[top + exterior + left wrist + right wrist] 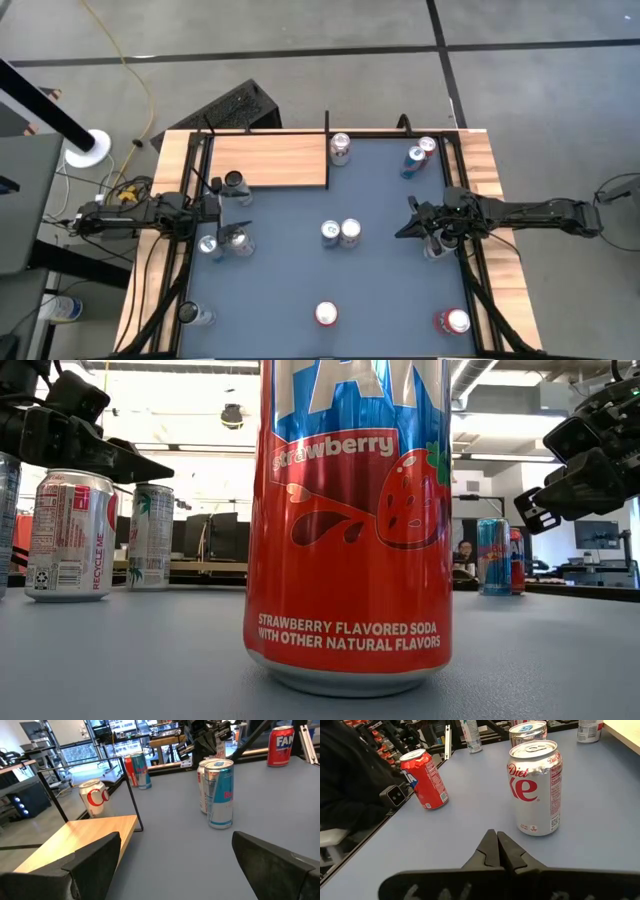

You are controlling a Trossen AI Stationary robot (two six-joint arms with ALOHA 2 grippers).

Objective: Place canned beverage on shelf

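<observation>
The shelf (270, 160), a light wood board with thin black posts, stands at the table's far left and also shows in the left wrist view (85, 835). Several beverage cans stand upright on their bases on the blue table: a pair in the middle (340, 232), a red strawberry soda can (350, 520) near the front edge, and a Diet Coke can (535, 790). My left gripper (175, 865) is open and empty at the table's left side, just short of the shelf's near edge. My right gripper (497, 847) is shut and empty at the right side, short of the Diet Coke can.
More cans stand near the left arm (225, 243), at the far edge (340, 148), at the far right (420, 155) and at the near right corner (455, 321). Wooden strips (495, 180) edge the table. Bare blue tabletop (390, 290) lies between the middle and the near cans.
</observation>
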